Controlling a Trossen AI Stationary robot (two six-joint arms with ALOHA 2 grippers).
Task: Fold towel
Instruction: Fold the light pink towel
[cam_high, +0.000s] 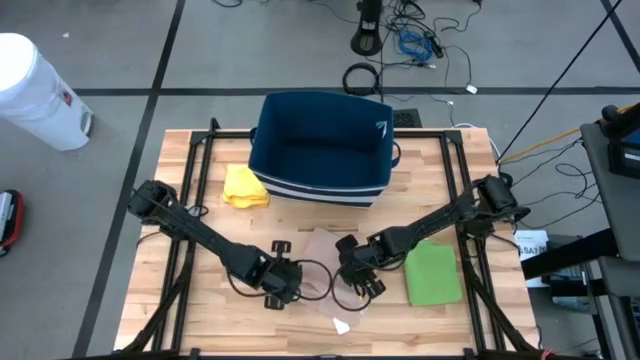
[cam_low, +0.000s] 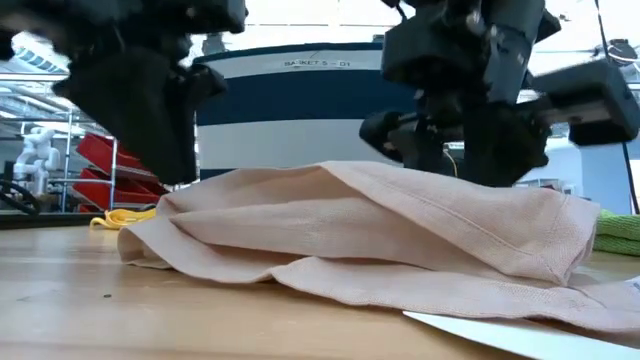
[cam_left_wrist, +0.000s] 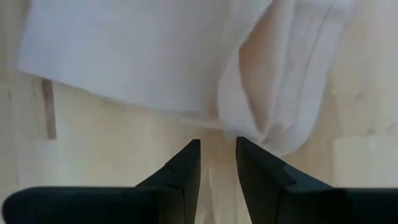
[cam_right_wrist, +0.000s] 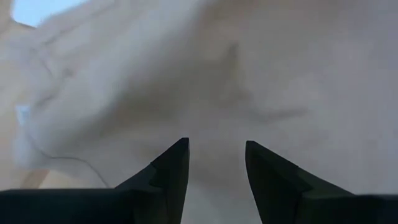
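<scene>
A beige towel (cam_high: 318, 262) lies crumpled and partly folded over on the wooden table (cam_high: 200, 320), between my two grippers; it also shows in the low view (cam_low: 370, 225). My left gripper (cam_high: 283, 284) is at the towel's left edge, its fingers a little apart and empty (cam_left_wrist: 217, 149), just short of a bunched fold (cam_left_wrist: 255, 118). My right gripper (cam_high: 355, 272) is over the towel's right part, open, with the cloth filling its wrist view (cam_right_wrist: 214, 152). I cannot tell whether either gripper touches the cloth.
A dark blue basket (cam_high: 320, 150) stands at the far middle of the table. A yellow cloth (cam_high: 245, 187) lies to its left. A folded green cloth (cam_high: 433, 272) lies right of the towel. A white paper tag (cam_high: 342, 325) lies near the front edge.
</scene>
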